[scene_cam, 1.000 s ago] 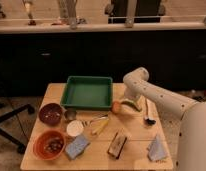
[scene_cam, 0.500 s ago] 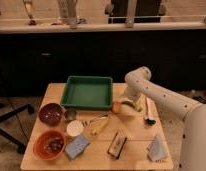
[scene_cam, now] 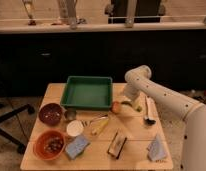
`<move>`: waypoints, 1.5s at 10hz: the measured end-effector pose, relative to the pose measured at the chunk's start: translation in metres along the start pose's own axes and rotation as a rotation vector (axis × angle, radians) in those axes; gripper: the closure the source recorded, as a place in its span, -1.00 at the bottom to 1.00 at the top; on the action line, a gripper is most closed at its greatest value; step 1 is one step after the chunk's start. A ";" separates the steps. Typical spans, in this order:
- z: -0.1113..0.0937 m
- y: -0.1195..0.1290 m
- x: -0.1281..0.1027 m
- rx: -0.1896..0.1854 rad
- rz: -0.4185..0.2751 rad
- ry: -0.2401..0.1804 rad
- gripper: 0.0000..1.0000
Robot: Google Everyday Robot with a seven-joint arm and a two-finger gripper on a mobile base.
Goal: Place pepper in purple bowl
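Observation:
The pepper (scene_cam: 133,105) is a small pale green shape on the table just right of the round orange fruit (scene_cam: 116,107), partly hidden by my arm. My gripper (scene_cam: 129,100) hangs down from the white arm's bend, right over the pepper and close to the table. The purple bowl (scene_cam: 50,113) stands at the table's left side, far from the gripper, in front of the green tray's left corner.
A green tray (scene_cam: 88,93) fills the back middle. An orange bowl (scene_cam: 48,144), a white cup (scene_cam: 74,128), a long yellow item (scene_cam: 101,125), a blue sponge (scene_cam: 77,146), a brush (scene_cam: 117,144), a ladle (scene_cam: 148,114) and a blue packet (scene_cam: 156,148) lie around.
The arm has shifted slightly and the gripper sits a little higher over the pepper. The objects on the table have not moved.

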 end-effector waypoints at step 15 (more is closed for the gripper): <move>0.037 0.029 0.037 0.050 0.506 -0.099 -0.60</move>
